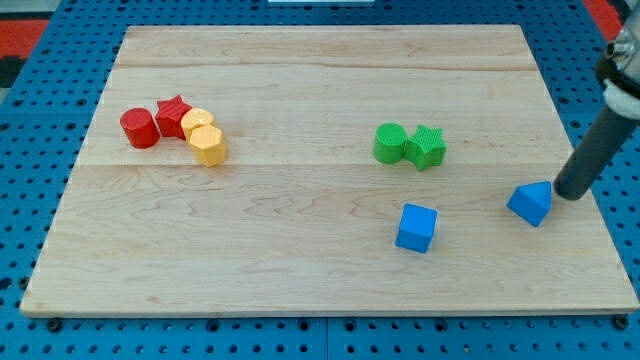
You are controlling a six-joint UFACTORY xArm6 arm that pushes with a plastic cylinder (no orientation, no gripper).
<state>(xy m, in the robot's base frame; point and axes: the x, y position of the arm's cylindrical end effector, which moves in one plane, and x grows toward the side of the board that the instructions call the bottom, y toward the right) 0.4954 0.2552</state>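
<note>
My dark rod comes down from the view's upper right, and my tip (pixel 570 191) rests on the wooden board near its right edge. It stands just right of a blue wedge-shaped block (pixel 530 203), close to it or touching; I cannot tell which. A blue cube (pixel 416 227) lies further left, toward the view's bottom. Above that, near the middle right, a green cylinder (pixel 390 142) and a green star (pixel 427 147) sit side by side, touching.
At the view's left a cluster holds a red cylinder (pixel 139 128), a red star (pixel 174 114), a yellow round block (pixel 197 123) and a yellow hexagon (pixel 208 145). The wooden board (pixel 300 230) lies on a blue pegboard.
</note>
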